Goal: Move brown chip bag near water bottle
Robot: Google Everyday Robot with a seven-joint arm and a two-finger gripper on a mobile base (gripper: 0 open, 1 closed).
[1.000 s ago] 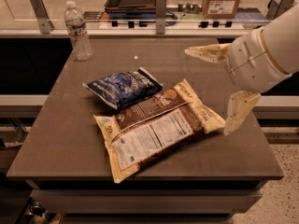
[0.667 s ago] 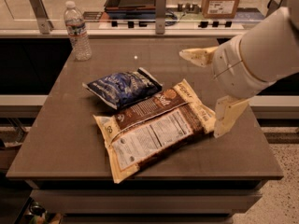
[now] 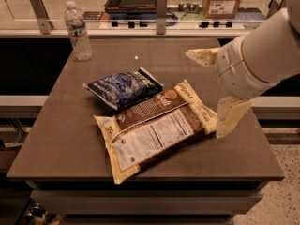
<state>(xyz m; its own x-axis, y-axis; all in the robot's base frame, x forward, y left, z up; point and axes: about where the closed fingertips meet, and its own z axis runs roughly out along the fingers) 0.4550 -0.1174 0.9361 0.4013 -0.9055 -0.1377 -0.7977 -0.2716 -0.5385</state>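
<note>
Your gripper (image 3: 203, 94) sits at the brown chip bag's (image 3: 154, 130) 3 o'clock edge, fingers spread wide and holding nothing, likely lined up to straddle that end. The brown chip bag lies flat mid-table (image 3: 70, 139), blue bag (image 3: 124, 87) touching at 11, water bottle (image 3: 77, 32) well apart at 10 o'clock.

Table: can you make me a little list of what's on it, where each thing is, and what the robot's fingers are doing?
table: brown, holds three things
bottle: upright, far left corner
blue bag: lying in the middle, touching the chip bag
chip bag: lying flat, label up, near the front, far from the bottle
gripper: on the right, by the chip bag's right end
fingers: spread wide, holding nothing
job: chip bag not yet moved to the bottle
</note>
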